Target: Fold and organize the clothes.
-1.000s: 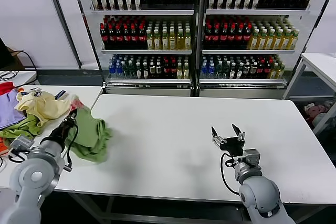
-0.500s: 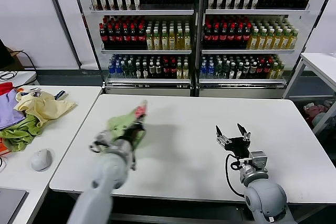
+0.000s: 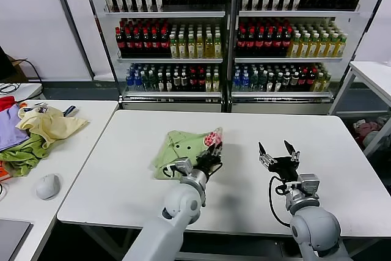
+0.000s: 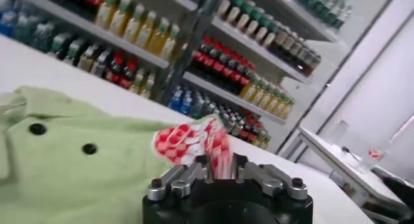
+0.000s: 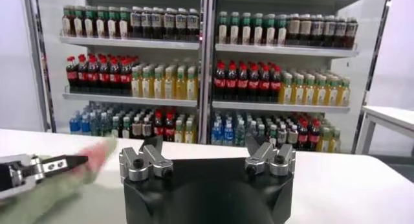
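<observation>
The light green polo shirt (image 3: 180, 146) lies crumpled on the middle of the white table (image 3: 317, 132), buttons and collar showing. My left gripper (image 3: 212, 151) is at the shirt's right edge, opening to release a fold bearing the red-and-white graphic (image 3: 214, 137). In the left wrist view, the fabric of the graphic (image 4: 191, 141) lies between the fingers of the left gripper (image 4: 218, 167), and the green shirt (image 4: 65, 173) spreads beside it. My right gripper (image 3: 278, 151) stands open and empty to the right of the shirt; it also shows in the right wrist view (image 5: 206, 155).
A side table on the left holds a pale yellow garment (image 3: 49, 123), a purple cloth (image 3: 9, 129), a darker green cloth (image 3: 24, 154) and a grey mouse (image 3: 47, 186). Shelves of bottles (image 3: 226, 35) stand behind the table.
My left gripper has carried the shirt from the table's left edge to its middle and set it down. My right gripper has shifted slightly to the right.
</observation>
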You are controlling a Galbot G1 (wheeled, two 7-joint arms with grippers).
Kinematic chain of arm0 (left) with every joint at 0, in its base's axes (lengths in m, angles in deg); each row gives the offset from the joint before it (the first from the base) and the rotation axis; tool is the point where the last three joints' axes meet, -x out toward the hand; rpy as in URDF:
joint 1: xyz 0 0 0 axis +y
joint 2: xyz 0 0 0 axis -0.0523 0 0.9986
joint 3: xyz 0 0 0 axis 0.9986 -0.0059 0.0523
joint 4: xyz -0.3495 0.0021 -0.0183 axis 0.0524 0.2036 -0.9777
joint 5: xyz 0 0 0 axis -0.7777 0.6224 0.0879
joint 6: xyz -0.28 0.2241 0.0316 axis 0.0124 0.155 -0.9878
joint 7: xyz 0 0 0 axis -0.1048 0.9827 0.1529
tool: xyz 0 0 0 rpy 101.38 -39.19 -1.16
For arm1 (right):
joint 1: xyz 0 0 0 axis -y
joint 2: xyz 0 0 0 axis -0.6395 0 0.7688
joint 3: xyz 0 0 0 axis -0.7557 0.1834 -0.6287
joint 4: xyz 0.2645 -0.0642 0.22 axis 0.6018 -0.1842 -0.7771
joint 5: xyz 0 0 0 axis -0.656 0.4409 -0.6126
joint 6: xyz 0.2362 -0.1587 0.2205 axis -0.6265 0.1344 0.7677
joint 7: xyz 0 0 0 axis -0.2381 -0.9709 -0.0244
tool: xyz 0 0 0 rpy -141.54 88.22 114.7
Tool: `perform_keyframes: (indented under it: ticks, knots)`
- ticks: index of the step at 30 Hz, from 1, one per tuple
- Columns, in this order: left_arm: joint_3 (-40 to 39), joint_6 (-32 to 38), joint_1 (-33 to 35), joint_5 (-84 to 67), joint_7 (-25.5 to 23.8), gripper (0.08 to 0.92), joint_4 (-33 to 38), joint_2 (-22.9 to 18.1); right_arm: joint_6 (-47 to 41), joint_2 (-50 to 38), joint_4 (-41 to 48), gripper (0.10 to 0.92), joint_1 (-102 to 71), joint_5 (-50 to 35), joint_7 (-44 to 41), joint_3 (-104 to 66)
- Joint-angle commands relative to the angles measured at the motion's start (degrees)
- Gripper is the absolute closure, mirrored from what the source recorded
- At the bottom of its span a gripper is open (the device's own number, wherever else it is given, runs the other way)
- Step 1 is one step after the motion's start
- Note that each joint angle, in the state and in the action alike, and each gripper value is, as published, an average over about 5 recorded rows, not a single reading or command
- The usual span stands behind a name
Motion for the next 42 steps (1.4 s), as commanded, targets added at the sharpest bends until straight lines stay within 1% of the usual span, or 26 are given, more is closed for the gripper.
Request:
perform_keyframes:
  ticks: [1,5,8,14,17,19,22,28,30,34,42]
  knots:
    - [-0.3,3.3,5.5,6.3,-1.1,0.605,9.3,2.9,-1.0,2.0,4.7,0.203,3.9,-0.3,1.7,3.9]
    - [5.8,3.2,10.9,4.7,-0.3,0.484,16.8,7.5,-2.3,4.8,9.5,0.203,7.9,-1.2,4.0,8.1]
    - [10.9,3.3,14.8,3.9,0.4,0.397,21.0,10.4,-3.0,7.2,14.0,0.203,11.2,-1.5,5.9,10.8]
    - [20.3,4.5,22.3,4.5,1.0,0.231,25.9,14.3,-5.2,13.8,22.0,0.203,16.2,1.7,8.5,16.2]
    - [23.0,5.5,25.4,4.9,1.2,0.186,26.8,15.1,-5.5,16.7,27.0,0.203,17.5,3.0,9.2,17.6]
    - [24.2,6.0,27.0,5.0,1.2,0.179,27.4,15.3,-5.2,17.9,29.5,0.203,17.8,4.0,9.3,17.7]
    - [25.5,6.4,28.4,5.0,1.2,0.177,28.3,15.4,-5.1,18.7,30.8,0.203,17.5,5.0,9.6,17.1]
    - [26.3,6.7,29.0,5.0,1.2,0.177,28.9,15.6,-6.3,18.6,32.3,0.203,17.4,3.6,9.9,16.3]
    - [26.3,6.7,29.0,5.0,1.3,0.177,29.0,15.6,-5.4,18.4,32.1,0.218,17.2,3.4,9.4,16.2]
    - [25.9,6.8,29.1,4.9,1.3,0.177,29.0,15.6,-3.2,16.5,31.4,0.309,17.2,5.2,7.7,16.3]
    - [24.9,7.0,28.9,5.0,1.4,0.177,28.7,15.4,-1.7,10.2,33.3,0.537,21.2,7.3,4.2,15.0]
